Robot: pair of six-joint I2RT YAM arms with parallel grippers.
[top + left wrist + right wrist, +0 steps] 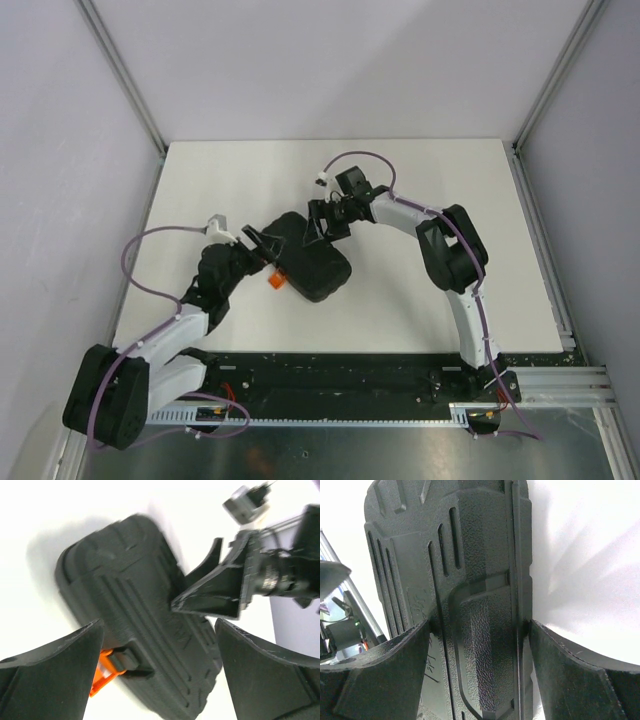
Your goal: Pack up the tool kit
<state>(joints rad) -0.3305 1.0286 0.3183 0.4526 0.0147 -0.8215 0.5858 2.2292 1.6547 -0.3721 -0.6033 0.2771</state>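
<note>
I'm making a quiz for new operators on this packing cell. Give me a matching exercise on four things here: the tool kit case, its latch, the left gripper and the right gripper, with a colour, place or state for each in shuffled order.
Column one:
1. tool kit case
2. latch
3. left gripper
4. right gripper

Column two:
A. orange
B. one finger on either side of the case's long edge opposite the latch
C. black, lid closed
D. wide open, holding nothing, at the case's latch side

Pairs: 1-C, 2-A, 3-D, 4-B
</note>
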